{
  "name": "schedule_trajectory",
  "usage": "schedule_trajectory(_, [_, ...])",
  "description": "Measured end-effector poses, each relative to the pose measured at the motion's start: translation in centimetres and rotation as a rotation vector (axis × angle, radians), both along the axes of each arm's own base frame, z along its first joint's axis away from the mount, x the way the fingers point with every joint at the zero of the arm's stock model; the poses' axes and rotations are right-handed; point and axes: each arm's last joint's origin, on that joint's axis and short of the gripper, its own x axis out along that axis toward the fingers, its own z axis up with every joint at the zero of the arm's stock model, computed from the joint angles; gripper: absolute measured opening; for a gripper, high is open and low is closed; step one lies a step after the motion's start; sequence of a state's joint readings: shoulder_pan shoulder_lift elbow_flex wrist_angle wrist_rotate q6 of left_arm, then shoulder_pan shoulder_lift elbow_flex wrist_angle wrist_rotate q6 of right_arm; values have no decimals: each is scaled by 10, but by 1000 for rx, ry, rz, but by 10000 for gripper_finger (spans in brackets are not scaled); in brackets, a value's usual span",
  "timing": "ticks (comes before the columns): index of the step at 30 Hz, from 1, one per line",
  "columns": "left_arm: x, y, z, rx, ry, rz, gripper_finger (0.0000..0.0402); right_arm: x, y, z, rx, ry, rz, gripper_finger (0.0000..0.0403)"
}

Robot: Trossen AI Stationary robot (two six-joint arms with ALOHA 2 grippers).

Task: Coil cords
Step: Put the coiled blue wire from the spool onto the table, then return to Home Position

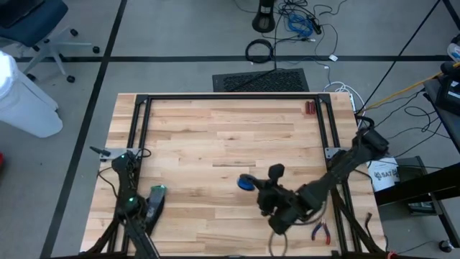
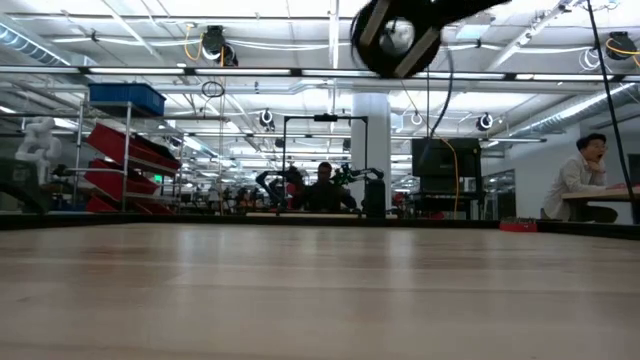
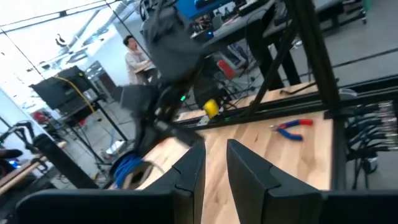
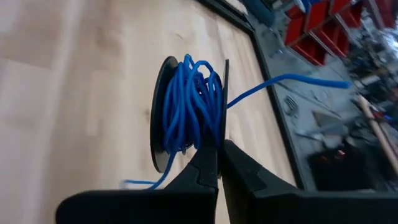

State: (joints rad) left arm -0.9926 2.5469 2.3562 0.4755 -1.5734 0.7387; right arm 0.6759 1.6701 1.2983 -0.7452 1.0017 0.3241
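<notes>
Bright overhead lighting; left wrist view motion-blurred.

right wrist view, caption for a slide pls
Right gripper shut on the rim of a black spool wound with blue wire, above the wooden table.

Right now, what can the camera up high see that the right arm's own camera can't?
Of the two, only the high view shows the whole table, the left arm at its near left, and the red-handled pliers. Only the right wrist view shows the right gripper shut on a black spool's rim, blue cord wound inside, a tail trailing off. Both show the blue cord.
</notes>
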Motion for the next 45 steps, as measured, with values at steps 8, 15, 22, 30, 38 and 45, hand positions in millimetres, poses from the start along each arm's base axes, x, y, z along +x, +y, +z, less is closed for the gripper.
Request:
schedule_trajectory(8, [-18,-11,3,-55,-34,-38,73,35,-31,-34,-91,90,-130,0])
schedule_trajectory(15, [-23,-15,3,-80,-50,-50,73,57,-44,-72,-134,173,-185,0])
schedule_trajectory(22, [-23,-15,3,-79,-50,-50,73,75,-54,-121,-197,247,-232,0])
schedule_trajectory(30, [-23,-15,3,-78,-49,-50,73,82,-52,-151,-256,284,-217,0])
schedule_trajectory(38, [-21,-14,3,-77,-48,-48,73,82,-46,-149,-238,277,-185,37])
schedule_trajectory(45, [-22,-14,3,-78,-49,-50,73,76,-35,-147,-252,283,-150,98])
